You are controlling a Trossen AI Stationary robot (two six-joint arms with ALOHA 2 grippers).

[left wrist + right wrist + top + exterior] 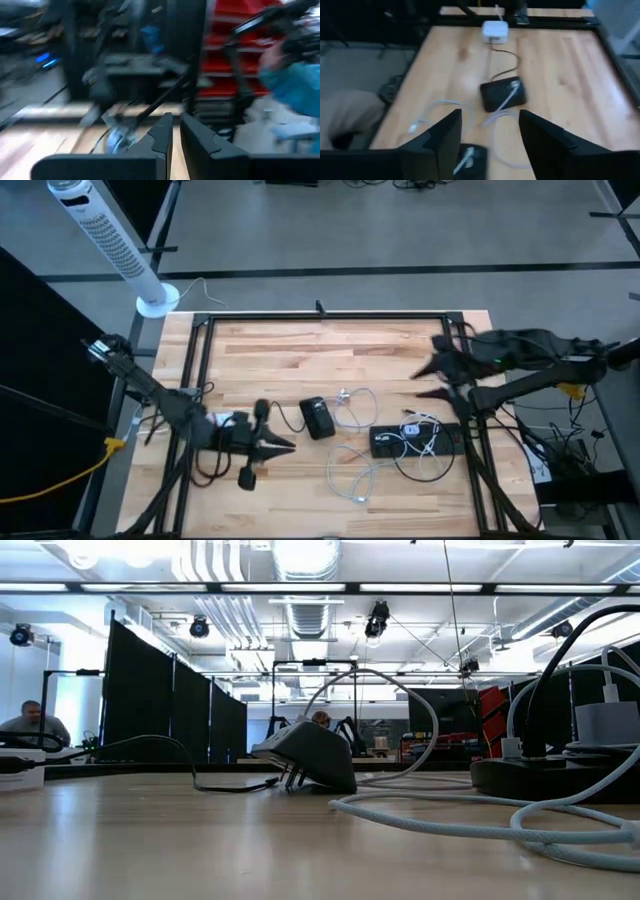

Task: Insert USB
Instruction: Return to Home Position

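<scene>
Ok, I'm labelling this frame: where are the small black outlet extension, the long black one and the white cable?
small black outlet extension (pixel 318 418), high view, its top face.
long black outlet extension (pixel 385 446), high view, its left end.
white cable (pixel 356 498), high view, loose loop.

Too small to judge from above: seating of the white charger cable in the black outlet extension. Cut off at the low view's edge, one end of that extension. Partly hidden behind the spread fingers of the right gripper, part of it.
</scene>
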